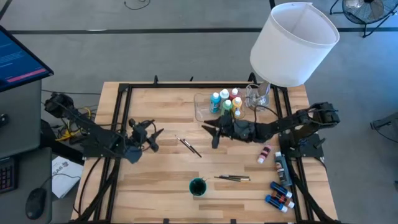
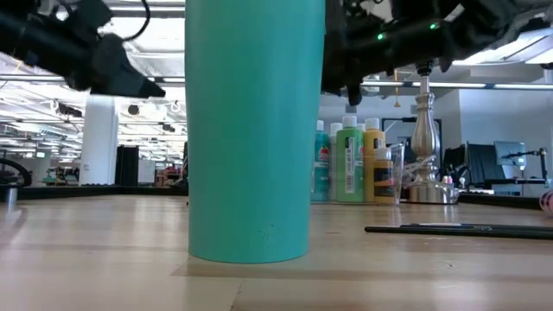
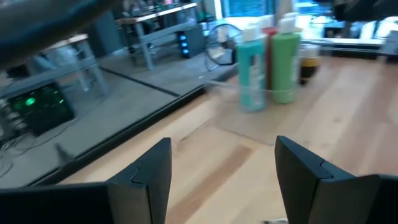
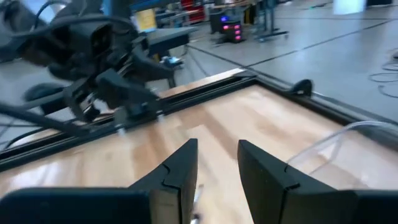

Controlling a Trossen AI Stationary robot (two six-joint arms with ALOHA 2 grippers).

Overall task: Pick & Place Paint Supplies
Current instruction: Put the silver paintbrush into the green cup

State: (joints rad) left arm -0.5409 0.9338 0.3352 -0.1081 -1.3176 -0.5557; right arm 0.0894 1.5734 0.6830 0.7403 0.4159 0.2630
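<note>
Two dark-handled brushes (image 1: 233,178) lie near the front of the wooden table (image 1: 161,193), just right of a teal cup (image 1: 198,186). Blue-capped markers (image 1: 280,194) and a pink bottle (image 1: 264,154) sit along the right edge. Two more brushes lie mid-table, between the grippers. The left gripper (image 1: 157,138) hovers left of them, jaws wide and empty. The right gripper (image 1: 213,132) hovers right of them, jaws narrowly parted, holding nothing. Just behind it, paint bottles (image 1: 226,101) stand in a clear tray (image 1: 201,107), beneath a white lampshade (image 1: 292,43).
</note>
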